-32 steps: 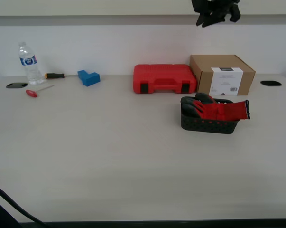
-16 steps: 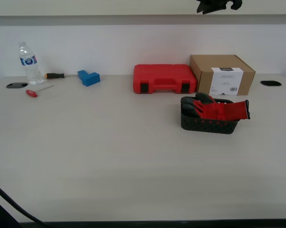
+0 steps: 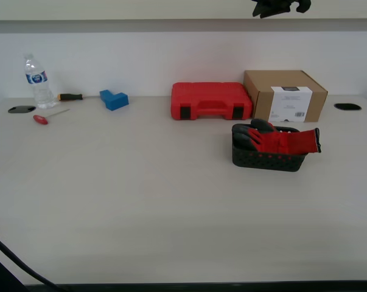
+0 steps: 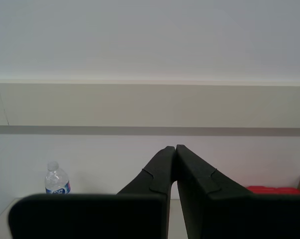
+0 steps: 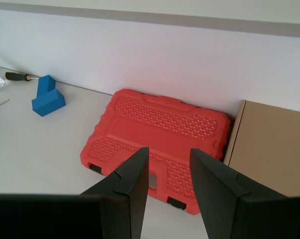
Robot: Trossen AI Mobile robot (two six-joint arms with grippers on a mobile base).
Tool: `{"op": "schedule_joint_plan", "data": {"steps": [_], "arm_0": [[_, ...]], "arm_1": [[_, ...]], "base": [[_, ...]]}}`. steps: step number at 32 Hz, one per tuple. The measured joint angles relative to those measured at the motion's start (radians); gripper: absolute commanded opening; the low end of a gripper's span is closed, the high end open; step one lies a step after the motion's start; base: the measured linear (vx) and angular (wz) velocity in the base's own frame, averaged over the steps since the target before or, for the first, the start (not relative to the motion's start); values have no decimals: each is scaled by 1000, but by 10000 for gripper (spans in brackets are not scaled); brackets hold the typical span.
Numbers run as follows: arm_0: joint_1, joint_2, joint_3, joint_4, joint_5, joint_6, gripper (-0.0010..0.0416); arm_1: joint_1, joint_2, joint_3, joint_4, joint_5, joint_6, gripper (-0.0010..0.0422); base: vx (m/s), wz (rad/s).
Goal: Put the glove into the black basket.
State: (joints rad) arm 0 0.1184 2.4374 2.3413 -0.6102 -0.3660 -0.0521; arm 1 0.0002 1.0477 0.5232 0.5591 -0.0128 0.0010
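Glove: red knit work glove (image 3: 279, 140) with dark grey fingers lies across the small black perforated plastic basket (image 3: 268, 159), cuff overhanging its 3 o'clock rim.
Basket: at 5 o'clock from the red plastic tool case (image 3: 210, 100), near the brown cardboard box (image 3: 285, 95).
First gripper (image 5: 167, 164): jaws apart, empty, above the case.
Second gripper (image 4: 175, 149): jaws together, empty, facing the wall.

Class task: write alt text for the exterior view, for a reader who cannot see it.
A red knit glove lies in a small black perforated plastic basket on a pale table, its cuff overhanging the rim. Behind stand a red plastic case and a brown cardboard box.
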Motion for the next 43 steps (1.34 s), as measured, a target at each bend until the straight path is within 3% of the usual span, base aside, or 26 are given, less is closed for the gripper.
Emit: {"op": "schedule_joint_plan", "data": {"steps": [43], "arm_0": [[0,0,0,4,0,0,113]], "arm_1": [[0,0,0,-3,0,0,0]], "base": [[0,0]]}}
